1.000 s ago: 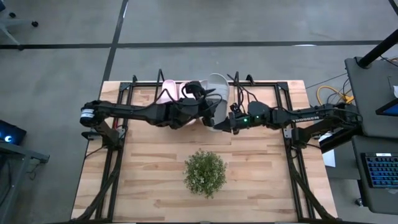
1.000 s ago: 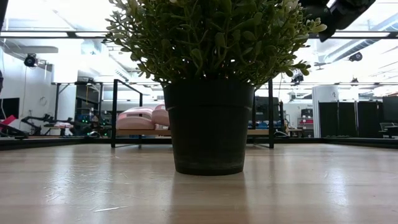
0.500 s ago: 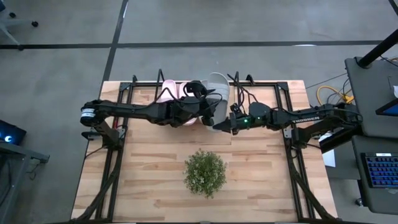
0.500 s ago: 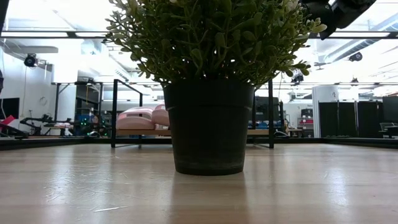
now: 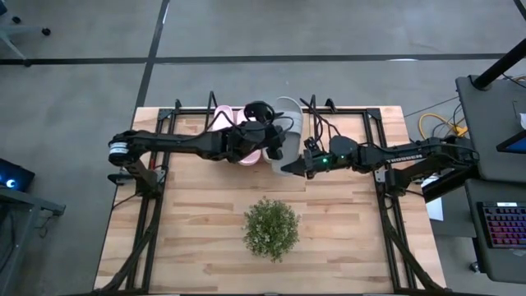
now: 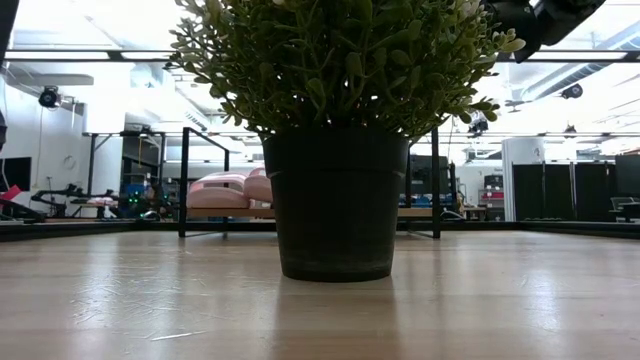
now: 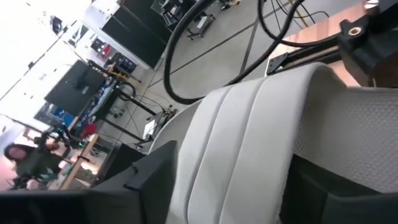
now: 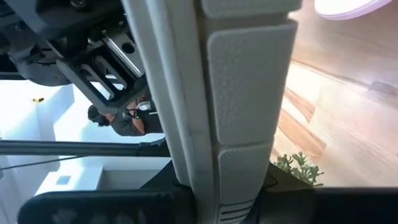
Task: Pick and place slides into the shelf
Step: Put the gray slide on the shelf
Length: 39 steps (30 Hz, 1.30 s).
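My two grippers hold a grey slide (image 5: 289,123) between them, just in front of the shelf (image 5: 353,109) at the table's far edge. My left gripper (image 5: 275,141) reaches in from the left, and its fingers stand on both sides of the slide's wide strap (image 7: 249,137). My right gripper (image 5: 289,167) comes from the right and is shut on the slide's near end. Two pink slides (image 5: 226,121) lie on the shelf board, and they also show in the low view as pink slides (image 6: 228,190). My left gripper has the grey slide's wide strap (image 7: 205,162) between its two fingers (image 7: 152,180), coming nearly level from the table's left. The strap fills the gap from finger to finger. My right gripper pinches the sole's edge (image 8: 208,174) at the slide's near end, nearly level from the right. The sole runs away from the fingers edge-on with its ribbed underside (image 8: 249,93) showing. The slide is clear of the table.
A bushy green plant (image 5: 270,228) in a dark pot (image 6: 335,210) stands at the table's middle, near of the arms, and fills the low view. Black frame rails (image 5: 152,222) run along both table sides. The shelf's uprights (image 6: 185,180) stand behind the plant.
My left gripper has shifted a little toward the far edge, along the grey slide. The slide stays up in my right gripper.
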{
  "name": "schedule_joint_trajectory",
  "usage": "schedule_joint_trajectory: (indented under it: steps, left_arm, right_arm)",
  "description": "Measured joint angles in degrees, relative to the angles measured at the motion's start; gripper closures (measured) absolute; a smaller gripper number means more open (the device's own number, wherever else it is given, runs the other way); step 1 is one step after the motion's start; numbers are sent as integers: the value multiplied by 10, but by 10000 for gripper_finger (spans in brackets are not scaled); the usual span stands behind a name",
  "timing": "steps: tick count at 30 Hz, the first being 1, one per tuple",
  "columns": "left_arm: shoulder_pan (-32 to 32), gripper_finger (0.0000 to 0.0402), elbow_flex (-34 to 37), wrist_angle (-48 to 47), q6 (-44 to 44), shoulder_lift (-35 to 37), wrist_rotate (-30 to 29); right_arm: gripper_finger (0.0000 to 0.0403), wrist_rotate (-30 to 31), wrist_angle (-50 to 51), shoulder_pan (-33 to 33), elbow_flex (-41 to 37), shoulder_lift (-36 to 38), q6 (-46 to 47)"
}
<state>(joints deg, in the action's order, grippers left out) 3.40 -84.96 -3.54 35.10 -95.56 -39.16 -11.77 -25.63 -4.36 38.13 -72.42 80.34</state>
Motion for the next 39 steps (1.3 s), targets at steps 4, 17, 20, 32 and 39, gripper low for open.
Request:
schedule_joint_trajectory:
  steps: [4,17,20,32,39]
  left_arm:
    - [-3,250,-5,3,29,-6,-1]
    - [-4,397,-5,1,34,-5,-1]
    - [-4,399,-5,0,33,-5,-1]
    - [-4,401,-5,-22,43,1,-4]
    - [-4,401,-5,-14,43,6,-5]
  right_arm:
    - [352,0,2,0,0,0,-2]
    - [325,-1,-1,0,0,0,-18]
    - [296,-1,-3,0,1,0,-24]
    - [223,-9,13,-22,1,16,-44]
    - [193,-18,151,-46,1,99,-80]
